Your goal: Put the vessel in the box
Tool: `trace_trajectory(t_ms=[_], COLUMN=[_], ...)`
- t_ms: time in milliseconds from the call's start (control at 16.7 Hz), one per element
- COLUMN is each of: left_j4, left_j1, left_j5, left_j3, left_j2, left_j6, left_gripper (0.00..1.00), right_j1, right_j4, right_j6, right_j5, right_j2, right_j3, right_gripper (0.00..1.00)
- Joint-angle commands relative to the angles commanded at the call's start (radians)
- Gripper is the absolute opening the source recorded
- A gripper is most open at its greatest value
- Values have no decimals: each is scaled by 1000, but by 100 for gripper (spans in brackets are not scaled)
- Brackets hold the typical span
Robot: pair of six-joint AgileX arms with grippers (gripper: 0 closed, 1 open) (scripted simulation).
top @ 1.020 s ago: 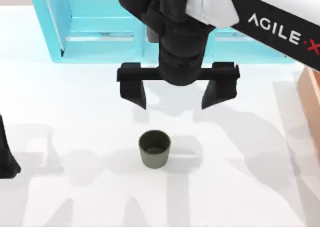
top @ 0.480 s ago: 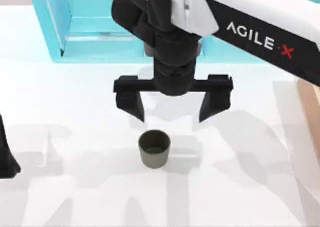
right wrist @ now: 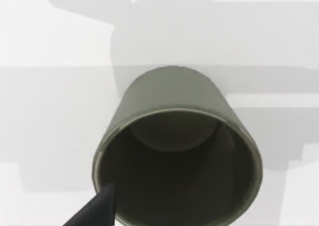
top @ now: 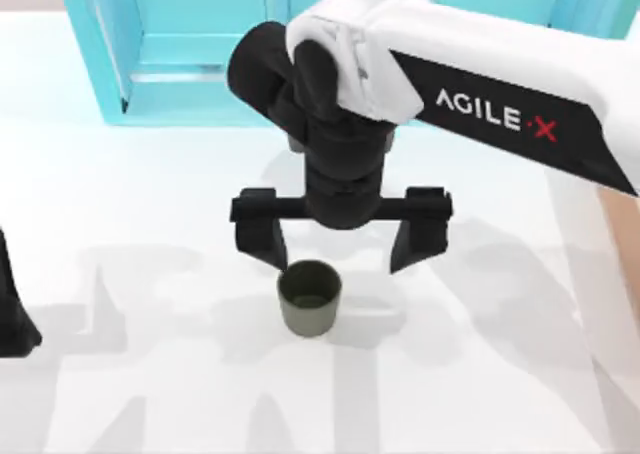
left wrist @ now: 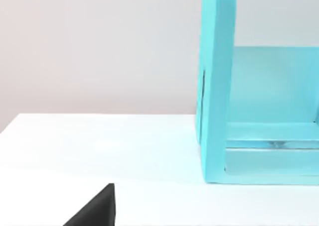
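The vessel (top: pixel 310 297), a small olive-grey cup, stands upright on the white table near the middle front. My right gripper (top: pixel 340 246) hangs open just behind and above it, its two black fingers spread wider than the cup. The right wrist view looks down into the vessel (right wrist: pixel 174 151) from close by, with one dark fingertip (right wrist: pixel 94 211) at its rim. A tan sliver of the box (top: pixel 630 236) shows at the table's right edge under the right arm. My left gripper (top: pixel 12 314) is parked at the left edge.
A big turquoise shelf unit (top: pixel 180 64) stands along the back of the table, and its side wall (left wrist: pixel 217 86) is in the left wrist view. White tabletop lies open in front of and beside the cup.
My right gripper has come forward and down towards the cup, still open. The cup and the left arm have not moved.
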Motion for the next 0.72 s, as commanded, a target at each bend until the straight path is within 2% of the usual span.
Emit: trace_trajectory(t_ms=[240, 540, 720], left_j4=[0, 0, 0], left_j1=[0, 0, 0], left_j5=[0, 0, 0], left_j3=[0, 0, 0], left_j2=[0, 0, 0], left_j6=[0, 0, 0], left_gripper=[100, 100, 100], right_j1=[4, 5, 5], right_j4=[159, 185, 185], right_j6=[4, 5, 5], right_j5=[0, 0, 0], right_j2=[16, 19, 19], right_j3=[-142, -165, -165], right_gripper=[100, 100, 77])
